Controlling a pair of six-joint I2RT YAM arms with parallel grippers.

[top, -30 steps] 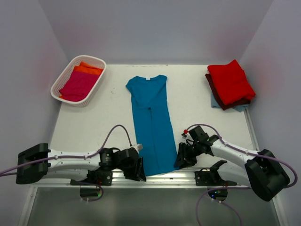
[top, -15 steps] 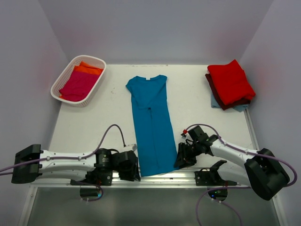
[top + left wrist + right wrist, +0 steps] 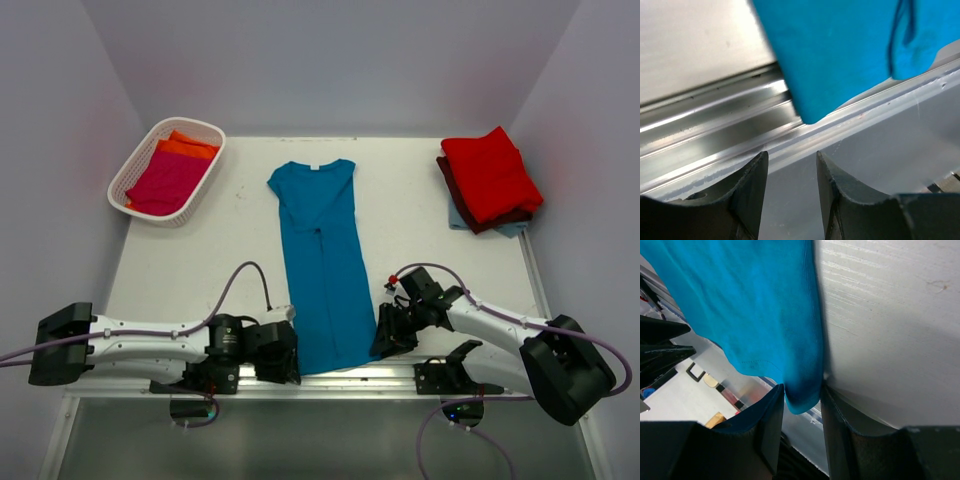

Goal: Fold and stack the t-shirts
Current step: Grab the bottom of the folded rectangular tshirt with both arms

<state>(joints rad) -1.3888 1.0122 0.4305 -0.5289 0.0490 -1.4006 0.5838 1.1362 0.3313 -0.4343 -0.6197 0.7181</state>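
Observation:
A teal t-shirt (image 3: 325, 270) lies folded into a long strip down the middle of the table, collar at the far end, hem over the near edge. My left gripper (image 3: 283, 355) sits just left of the hem's near-left corner. In the left wrist view it (image 3: 790, 156) is open and empty, with the teal cloth (image 3: 840, 50) a little ahead of the tips. My right gripper (image 3: 385, 342) is at the near-right hem corner. Its jaws (image 3: 801, 388) stand apart with the tip of the teal corner (image 3: 750, 305) hanging between the fingertips.
A stack with a red shirt (image 3: 490, 172) on top, maroon (image 3: 452, 185) and light blue (image 3: 460, 220) under it, lies at the far right. A white basket (image 3: 192, 123) at the far left holds magenta (image 3: 165, 182) and orange (image 3: 188, 148) shirts. A metal rail (image 3: 715, 135) runs along the table's near edge.
The left gripper drew back to the left off the hem corner, then edged back right towards it. The right arm and the shirt have stayed put.

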